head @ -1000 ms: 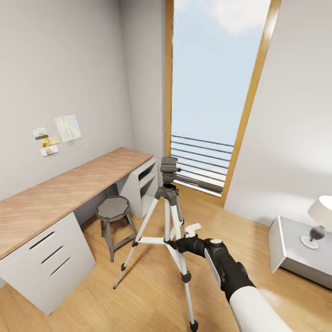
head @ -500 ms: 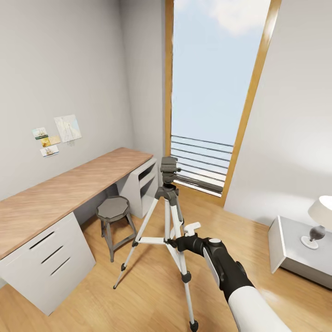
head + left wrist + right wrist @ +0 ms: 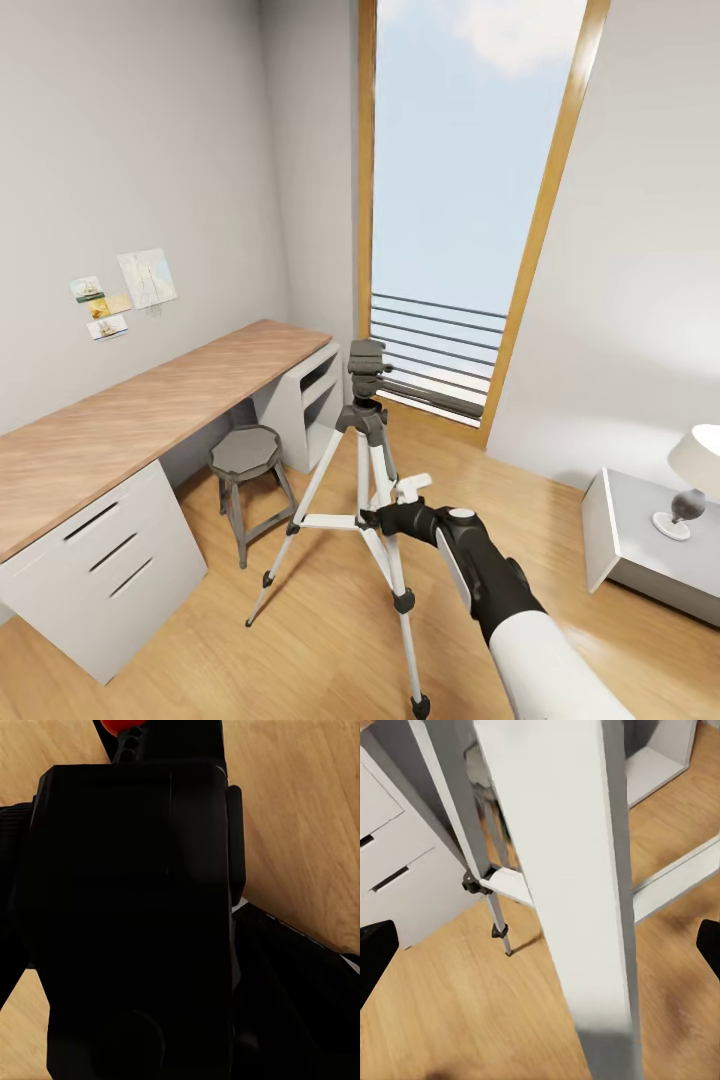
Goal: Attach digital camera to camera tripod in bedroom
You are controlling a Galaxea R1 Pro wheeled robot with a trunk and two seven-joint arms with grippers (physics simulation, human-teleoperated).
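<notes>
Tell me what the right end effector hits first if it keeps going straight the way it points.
Most likely the camera tripod: in the right wrist view its near white leg runs straight down the middle between the two dark fingertips of the right end effector, which looks open. Depth is unclear, but the leg looms very close.

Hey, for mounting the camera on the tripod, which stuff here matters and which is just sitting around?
For the job:
- camera tripod, standing on the floor
- digital camera, close before the left wrist camera
- right gripper, open around a tripod leg

Just around:
- stool
- desk
- lamp
- wall pictures
</notes>
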